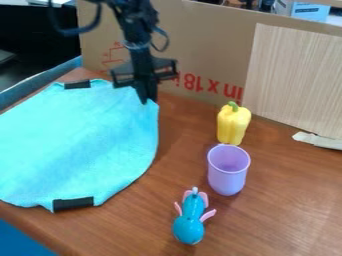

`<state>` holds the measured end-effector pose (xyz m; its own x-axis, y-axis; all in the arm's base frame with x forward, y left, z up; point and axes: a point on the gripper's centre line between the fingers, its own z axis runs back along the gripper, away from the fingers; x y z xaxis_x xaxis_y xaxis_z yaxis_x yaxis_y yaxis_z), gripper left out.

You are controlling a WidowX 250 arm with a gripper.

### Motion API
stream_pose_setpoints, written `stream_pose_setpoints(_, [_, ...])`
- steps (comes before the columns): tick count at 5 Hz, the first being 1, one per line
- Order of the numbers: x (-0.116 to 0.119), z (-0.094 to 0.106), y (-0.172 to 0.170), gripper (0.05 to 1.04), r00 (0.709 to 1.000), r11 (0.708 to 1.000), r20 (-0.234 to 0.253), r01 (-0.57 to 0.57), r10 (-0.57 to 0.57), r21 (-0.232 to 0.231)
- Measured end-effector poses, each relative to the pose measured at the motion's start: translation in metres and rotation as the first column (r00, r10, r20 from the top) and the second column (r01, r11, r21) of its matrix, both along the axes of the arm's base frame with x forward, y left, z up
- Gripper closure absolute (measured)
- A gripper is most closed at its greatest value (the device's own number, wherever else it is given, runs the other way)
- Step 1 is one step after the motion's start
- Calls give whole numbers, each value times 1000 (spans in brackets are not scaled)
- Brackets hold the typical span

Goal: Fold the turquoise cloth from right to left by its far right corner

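The black gripper (146, 98) points down at the far right corner of a turquoise cloth (80, 142), its fingers together on the cloth's edge. The cloth lies spread over the left part of the table, with a black strip (77, 84) at its far edge and another black strip (73, 203) at its near edge. Beside the cloth's right edge, by the gripped corner, the table is shaded.
Right of the cloth stand a yellow bell pepper (232, 126) and, nearer, a lilac cup (228, 172). A blue toy with pink limbs (190, 220) lies near the front. Cardboard (200, 55) and a wood-grain panel (297, 80) wall off the back.
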<state>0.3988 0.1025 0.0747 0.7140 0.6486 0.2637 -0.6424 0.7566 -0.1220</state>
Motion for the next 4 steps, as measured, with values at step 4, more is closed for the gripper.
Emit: stream_pose_setpoints(4, [-100, -3, 87, 1021, 999, 998, -14, 33, -32, 58])
